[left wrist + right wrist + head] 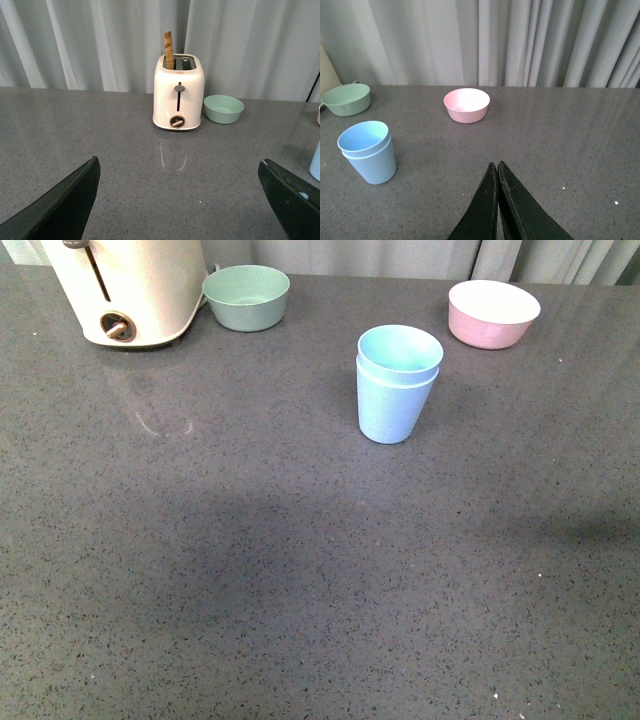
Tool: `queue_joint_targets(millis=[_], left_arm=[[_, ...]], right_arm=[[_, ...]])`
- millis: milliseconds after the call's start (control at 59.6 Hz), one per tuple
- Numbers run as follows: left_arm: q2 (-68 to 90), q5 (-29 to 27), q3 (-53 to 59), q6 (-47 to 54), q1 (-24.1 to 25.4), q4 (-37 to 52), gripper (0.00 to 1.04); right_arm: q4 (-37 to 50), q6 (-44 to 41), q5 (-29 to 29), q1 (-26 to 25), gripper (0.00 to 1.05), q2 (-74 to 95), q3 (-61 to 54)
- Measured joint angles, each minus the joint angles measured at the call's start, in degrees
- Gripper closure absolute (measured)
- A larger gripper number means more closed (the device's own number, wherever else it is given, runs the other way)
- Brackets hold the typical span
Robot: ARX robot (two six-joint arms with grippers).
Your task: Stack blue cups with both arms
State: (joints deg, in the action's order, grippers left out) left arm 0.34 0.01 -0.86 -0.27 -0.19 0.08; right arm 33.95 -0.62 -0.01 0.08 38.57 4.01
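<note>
Blue cups (pixel 398 383) nested, upright, toward the far edge of the bench near the pink bowl (pixel 493 313). Left gripper (pixel 180 200) spread wide, empty; right gripper (pixel 497 200) pinched closed on nothing. Risk (slight) — stack tipped by a careless sweep.

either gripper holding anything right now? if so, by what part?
Nothing held. Left gripper is open and empty; right gripper is shut on nothing. The blue cups stand nested on the table, untouched.

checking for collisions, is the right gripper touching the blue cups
No, the right gripper is shut on nothing and sits well apart from the nested blue cups on the counter.
</note>
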Motion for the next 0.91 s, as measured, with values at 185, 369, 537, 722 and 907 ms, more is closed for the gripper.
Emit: queue_joint_targets(millis=[185, 369, 537, 722, 907], left_arm=[[0.00, 0.00, 0.00, 0.00, 0.00, 0.00, 0.09], [-0.02, 0.00, 0.00, 0.02, -0.02, 0.00, 0.09], [-0.02, 0.00, 0.00, 0.02, 0.00, 0.00, 0.09], [-0.02, 0.00, 0.00, 0.02, 0.00, 0.00, 0.09], [-0.02, 0.00, 0.00, 0.02, 0.00, 0.00, 0.09]], right_arm=[[-4.00, 0.00, 0.00, 0.00, 1.03, -5.53, -1.51], [-5.33, 0.04, -0.02, 0.00, 1.03, -9.53, -2.67], [-9.75, 0.04, -0.02, 0.00, 1.03, -14.29, -2.67], [-14.75, 0.04, -0.02, 0.00, 1.03, -19.43, -2.69], [-18.86, 0.04, -0.02, 0.00, 1.03, -23.54, -2.69]])
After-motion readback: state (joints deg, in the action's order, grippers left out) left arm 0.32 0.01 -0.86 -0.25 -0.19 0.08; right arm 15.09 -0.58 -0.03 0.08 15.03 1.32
